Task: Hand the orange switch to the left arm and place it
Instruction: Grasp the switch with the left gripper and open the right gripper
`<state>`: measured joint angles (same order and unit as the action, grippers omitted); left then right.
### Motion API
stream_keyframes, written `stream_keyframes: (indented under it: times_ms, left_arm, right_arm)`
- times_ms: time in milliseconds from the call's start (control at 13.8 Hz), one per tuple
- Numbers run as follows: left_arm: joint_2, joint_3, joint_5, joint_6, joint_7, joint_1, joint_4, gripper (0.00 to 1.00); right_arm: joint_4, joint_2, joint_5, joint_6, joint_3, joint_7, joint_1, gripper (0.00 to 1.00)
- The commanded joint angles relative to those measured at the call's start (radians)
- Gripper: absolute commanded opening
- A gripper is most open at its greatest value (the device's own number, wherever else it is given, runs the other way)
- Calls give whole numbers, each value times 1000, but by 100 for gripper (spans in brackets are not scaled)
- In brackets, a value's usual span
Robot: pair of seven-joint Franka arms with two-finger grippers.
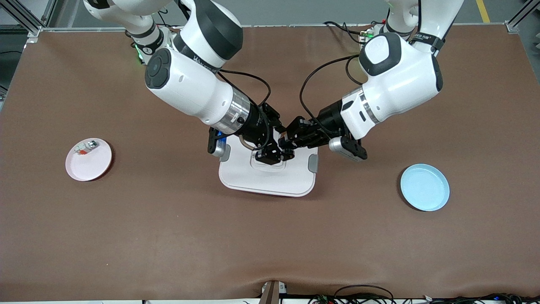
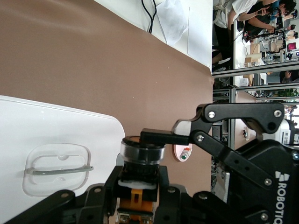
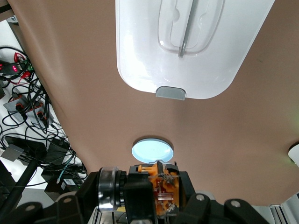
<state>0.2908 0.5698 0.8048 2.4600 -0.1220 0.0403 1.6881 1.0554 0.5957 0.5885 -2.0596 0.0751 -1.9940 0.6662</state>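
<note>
Nearest the front camera, a round blue plate (image 1: 425,187) lies on the brown table (image 1: 168,236). Above the white lidded box (image 1: 266,175), the right gripper (image 1: 282,154) and left gripper (image 1: 285,141) meet.

Left wrist view: both grippers' jaws pinch the orange switch (image 2: 140,175).

Right wrist view: the switch (image 3: 152,191) sits between the right gripper's fingers (image 3: 135,200).

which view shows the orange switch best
The left wrist view: the small black-bodied switch with orange band fills the foreground, a pincer finger touching its clear-rimmed cap. The right wrist view shows its orange body at the edge. In the front view the two pincers over the white lidded box hide it.
</note>
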Motion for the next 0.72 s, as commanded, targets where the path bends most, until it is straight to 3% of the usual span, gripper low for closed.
stream_keyframes:
  times_ms: [0,145,217,362,652]
  left_arm:
    - [10,7,-30,14,18,7,-18,0]
    - [8,5,-94,13,22,3,-18,0]
    - [10,5,-142,13,22,0,-19,0]
    - [10,1,-252,13,21,-5,-25,0]
    - [8,-7,-416,-16,19,-17,-25,0]
  right_arm:
    - [-44,26,17,-1,-11,-20,4,0]
    - [-43,26,17,-1,-11,-20,3,0]
    - [-43,26,17,-1,-11,-17,0,24]
    - [-43,26,17,2,-11,-17,-7,100]
    - [-43,18,16,25,-9,4,-43,100]
